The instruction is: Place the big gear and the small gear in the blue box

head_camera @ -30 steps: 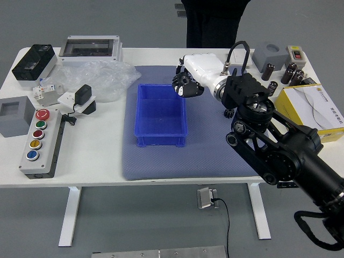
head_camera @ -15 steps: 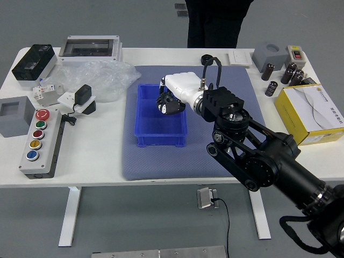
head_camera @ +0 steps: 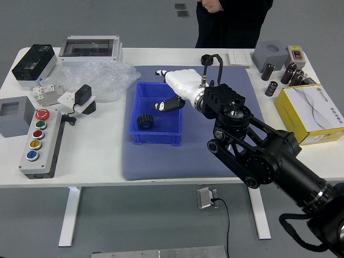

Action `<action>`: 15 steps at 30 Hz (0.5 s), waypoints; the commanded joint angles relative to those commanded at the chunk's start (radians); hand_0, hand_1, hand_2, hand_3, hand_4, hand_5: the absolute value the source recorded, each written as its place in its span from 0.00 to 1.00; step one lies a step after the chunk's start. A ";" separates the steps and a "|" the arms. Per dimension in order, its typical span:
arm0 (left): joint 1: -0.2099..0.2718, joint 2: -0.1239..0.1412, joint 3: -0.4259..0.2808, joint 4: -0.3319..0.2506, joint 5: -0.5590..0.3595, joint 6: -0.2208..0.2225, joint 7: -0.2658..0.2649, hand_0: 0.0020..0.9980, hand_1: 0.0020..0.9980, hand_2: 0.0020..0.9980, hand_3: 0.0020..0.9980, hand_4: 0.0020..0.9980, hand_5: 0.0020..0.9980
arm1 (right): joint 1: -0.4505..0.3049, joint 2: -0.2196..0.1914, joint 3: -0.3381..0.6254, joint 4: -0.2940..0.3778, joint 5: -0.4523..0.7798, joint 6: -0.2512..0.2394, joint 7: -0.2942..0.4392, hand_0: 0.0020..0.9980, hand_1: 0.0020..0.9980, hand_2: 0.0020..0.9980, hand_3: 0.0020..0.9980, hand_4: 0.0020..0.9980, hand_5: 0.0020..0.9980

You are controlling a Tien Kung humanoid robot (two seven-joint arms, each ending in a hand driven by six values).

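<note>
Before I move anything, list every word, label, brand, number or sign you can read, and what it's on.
No text can be read anywhere.
Sheet on the yellow box: any print is too small to read.
Switch box: any marking is too small to read.
Button panel: no lettering can be made out.

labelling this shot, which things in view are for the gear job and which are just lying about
For the job:
- blue plastic box
- black toothed gear inside it
- round black piece outside it, probably the other gear
- robot's open white-and-black right hand

Lying about:
- clear plastic bag
- grey panel with coloured buttons
- yellow-sided carton
- black cylinders
</note>
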 joint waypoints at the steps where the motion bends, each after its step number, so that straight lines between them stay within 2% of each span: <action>1: 0.000 0.000 0.000 0.000 -0.001 0.000 0.000 0.83 0.79 0.78 0.76 0.66 0.38 | 0.000 -0.009 0.000 0.002 0.000 -0.002 0.001 0.68 0.61 0.78 0.91 0.81 0.55; 2: 0.000 0.001 0.000 0.000 -0.001 0.000 0.000 0.83 0.79 0.78 0.76 0.66 0.38 | -0.001 -0.016 0.000 0.004 0.000 -0.003 0.002 0.68 0.61 0.78 0.91 0.81 0.55; 3: 0.000 0.001 0.000 0.000 -0.002 0.001 0.000 0.83 0.79 0.78 0.76 0.66 0.38 | -0.002 -0.032 0.000 0.006 0.000 -0.005 0.003 0.67 0.59 0.74 0.83 0.77 0.50; 8: -0.001 0.003 0.001 0.000 -0.008 0.003 -0.002 0.83 0.79 0.78 0.76 0.66 0.38 | -0.019 -0.120 -0.002 -0.006 0.000 -0.012 0.012 0.67 0.59 0.74 0.83 0.77 0.50; 9: -0.002 0.003 0.001 0.000 -0.009 0.003 -0.002 0.83 0.79 0.78 0.76 0.66 0.38 | -0.021 -0.134 -0.005 -0.011 0.000 -0.012 0.014 0.66 0.59 0.71 0.74 0.74 0.47; 14: -0.003 0.002 0.002 0.000 -0.013 0.004 -0.002 0.83 0.79 0.78 0.76 0.66 0.38 | -0.027 -0.193 -0.023 -0.050 0.000 -0.011 0.030 0.66 0.59 0.71 0.74 0.74 0.47; 15: -0.003 0.001 0.002 0.000 -0.013 0.004 -0.002 0.83 0.79 0.78 0.76 0.66 0.38 | -0.027 -0.200 -0.027 -0.058 0.000 -0.009 0.033 0.66 0.59 0.71 0.66 0.73 0.45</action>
